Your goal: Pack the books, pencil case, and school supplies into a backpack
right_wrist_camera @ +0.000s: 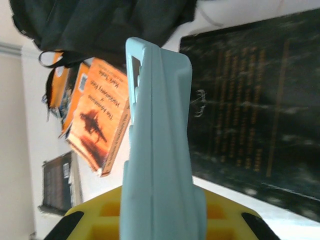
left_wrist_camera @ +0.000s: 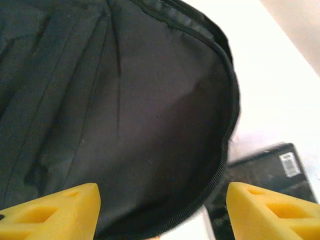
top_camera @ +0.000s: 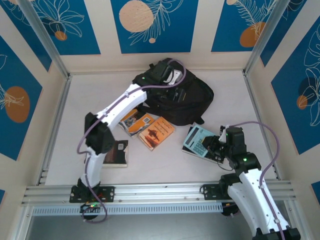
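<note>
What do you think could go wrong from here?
The right pincer grips the teal square item by one end only; it may pivot or slip out. The left pincer hangs open over the backpack, holding nothing, so the soft mouth may sag shut. The left arm occupies the space above the backpack; the arms may collide.

There's the black backpack point(top_camera: 172, 95) slumped at the back of the table, zip open. Two orange paperbacks point(top_camera: 156, 132) lie side by side just in front, and the brown-black book point(top_camera: 120, 154) lies flat to the left. Over on the right, the light-teal square item point(right_wrist_camera: 157, 150) is up on edge over the black gold-lettered book point(right_wrist_camera: 250, 110).
</note>
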Motion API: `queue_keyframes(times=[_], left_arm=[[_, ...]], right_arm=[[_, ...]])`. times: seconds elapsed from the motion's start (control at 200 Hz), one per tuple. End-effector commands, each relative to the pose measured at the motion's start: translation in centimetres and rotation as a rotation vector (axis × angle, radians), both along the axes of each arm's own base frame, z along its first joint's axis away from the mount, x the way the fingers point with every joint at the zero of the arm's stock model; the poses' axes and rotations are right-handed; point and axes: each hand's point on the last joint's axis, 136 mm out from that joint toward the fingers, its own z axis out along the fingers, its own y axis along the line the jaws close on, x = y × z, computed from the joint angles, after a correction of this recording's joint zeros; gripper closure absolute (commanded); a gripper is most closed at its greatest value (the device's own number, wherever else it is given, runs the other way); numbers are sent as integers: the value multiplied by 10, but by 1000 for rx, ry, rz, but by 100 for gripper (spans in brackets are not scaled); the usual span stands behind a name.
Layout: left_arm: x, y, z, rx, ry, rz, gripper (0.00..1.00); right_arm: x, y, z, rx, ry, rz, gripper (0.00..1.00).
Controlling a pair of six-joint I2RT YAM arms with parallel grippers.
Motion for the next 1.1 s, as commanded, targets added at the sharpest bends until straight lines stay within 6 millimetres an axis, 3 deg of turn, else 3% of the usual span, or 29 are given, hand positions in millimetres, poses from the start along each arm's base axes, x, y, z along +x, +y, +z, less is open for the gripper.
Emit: queue_keyframes(times=[0.0,0.185,0.35,0.6,0.775,0.87,0.98,1.03,1.095], left_arm=[[-6,-10,-15,79,-11,-142,32],[-14,-40,-36,-27,67,-243,31],[-24,-60,-41,-109,118,-302,31],[-24,-72,-67,-90,151,-308,31],[-21,-74,-69,-62,115,-296,32],[-14,-71,-71,-28,90,-265,45],[-4,-62,-72,23,59,-218,84],[-3,-59,-62,24,38,-205,99],[1,-54,-39,14,-7,-182,100]], right_arm=[[0,-16,6,-86,-25,-50,100],[4,-14,6,-89,-55,-38,100],[4,-9,-1,-77,-52,-18,100],[5,-4,-6,-57,-49,0,99],[4,-1,-7,-41,-47,10,100],[5,0,-5,-35,-50,9,99],[6,0,1,-30,-61,9,100],[6,0,5,-34,-68,7,100],[8,-1,13,-35,-84,4,100]])
